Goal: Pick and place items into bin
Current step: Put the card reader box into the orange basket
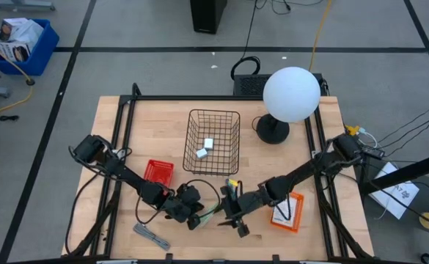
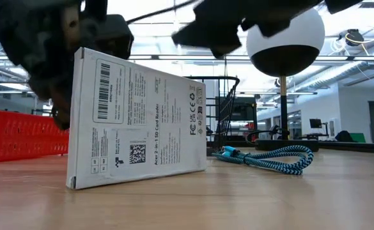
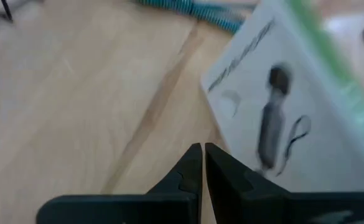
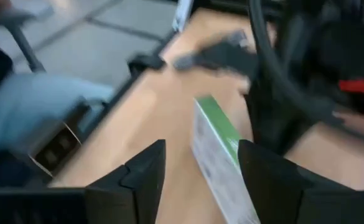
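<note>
A white printed card packet [image 2: 139, 118] stands on one long edge on the table, a little tilted, between my two grippers [image 1: 211, 214]. My left gripper [image 3: 203, 148] is shut, close beside the packet's pictured face. My right gripper [image 4: 200, 146] is open above the packet. The packet's green top edge [image 4: 214, 127] shows between its fingers, apart from them. The wire bin [image 1: 233, 147] stands farther back with two little white blocks [image 1: 205, 148] in it. A grey metal tool [image 1: 150, 236] lies near the front left. My left gripper's shut fingertips [image 3: 194, 158] stand right by the lower part of the packet's pictured face [image 3: 256, 143]. I cannot tell whether they touch it.
A teal braided cable [image 2: 270, 156] lies just behind the packet. A red tray [image 1: 158, 172] sits to the left. An orange tray [image 1: 287, 213] lies at the right. A lamp with a white globe [image 1: 291, 94] stands at the back right.
</note>
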`<state>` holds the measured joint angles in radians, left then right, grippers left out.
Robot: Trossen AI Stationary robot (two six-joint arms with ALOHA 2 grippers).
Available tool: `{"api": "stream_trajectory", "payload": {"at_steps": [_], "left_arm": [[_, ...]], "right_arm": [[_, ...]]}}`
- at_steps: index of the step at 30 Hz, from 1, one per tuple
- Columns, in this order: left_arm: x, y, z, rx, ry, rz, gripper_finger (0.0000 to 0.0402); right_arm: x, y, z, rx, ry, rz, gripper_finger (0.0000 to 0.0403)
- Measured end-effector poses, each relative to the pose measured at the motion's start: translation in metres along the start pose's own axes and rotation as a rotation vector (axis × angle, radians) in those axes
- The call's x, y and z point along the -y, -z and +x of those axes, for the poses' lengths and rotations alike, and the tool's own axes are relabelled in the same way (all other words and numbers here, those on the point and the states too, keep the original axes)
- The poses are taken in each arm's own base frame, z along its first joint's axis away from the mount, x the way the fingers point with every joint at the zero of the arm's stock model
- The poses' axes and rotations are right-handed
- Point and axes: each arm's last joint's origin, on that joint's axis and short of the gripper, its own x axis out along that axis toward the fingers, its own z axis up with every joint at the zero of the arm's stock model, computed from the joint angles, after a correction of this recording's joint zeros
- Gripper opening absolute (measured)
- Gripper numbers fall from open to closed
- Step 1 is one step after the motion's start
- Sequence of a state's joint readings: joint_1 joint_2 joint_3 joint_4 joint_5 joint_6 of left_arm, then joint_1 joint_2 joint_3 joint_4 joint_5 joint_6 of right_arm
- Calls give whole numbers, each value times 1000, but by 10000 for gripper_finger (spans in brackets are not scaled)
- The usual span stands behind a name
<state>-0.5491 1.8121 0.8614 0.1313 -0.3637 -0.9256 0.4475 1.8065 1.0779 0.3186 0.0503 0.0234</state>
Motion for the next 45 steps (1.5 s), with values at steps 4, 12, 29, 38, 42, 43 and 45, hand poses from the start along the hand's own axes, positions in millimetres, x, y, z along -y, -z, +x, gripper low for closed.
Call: {"api": "stream_trajectory", "payload": {"at_steps": [4, 12, 29, 38, 42, 43, 45], "left_arm": [[1, -4, -9, 23, -24, 6, 24], [5, -5, -32, 81, -85, 18, 24], [8, -4, -37, 113, -92, 17, 24], [8, -4, -38, 113, -92, 21, 24], [9, -3, -38, 112, -90, 29, 24], [9, -2, -38, 113, -89, 31, 24], [9, -2, -38, 116, -91, 31, 24]], "right_arm": [[17, 6, -4, -89, 39, -21, 205], [26, 7, -3, -104, 54, -61, 202], [32, 23, 11, -147, 21, 39, 121], [-2, 15, 3, -126, 4, 163, 32], [-31, 5, -17, -123, 73, 200, 33], [-38, 4, -24, -132, 93, 210, 33], [-50, -2, -41, -131, 146, 245, 33]]}}
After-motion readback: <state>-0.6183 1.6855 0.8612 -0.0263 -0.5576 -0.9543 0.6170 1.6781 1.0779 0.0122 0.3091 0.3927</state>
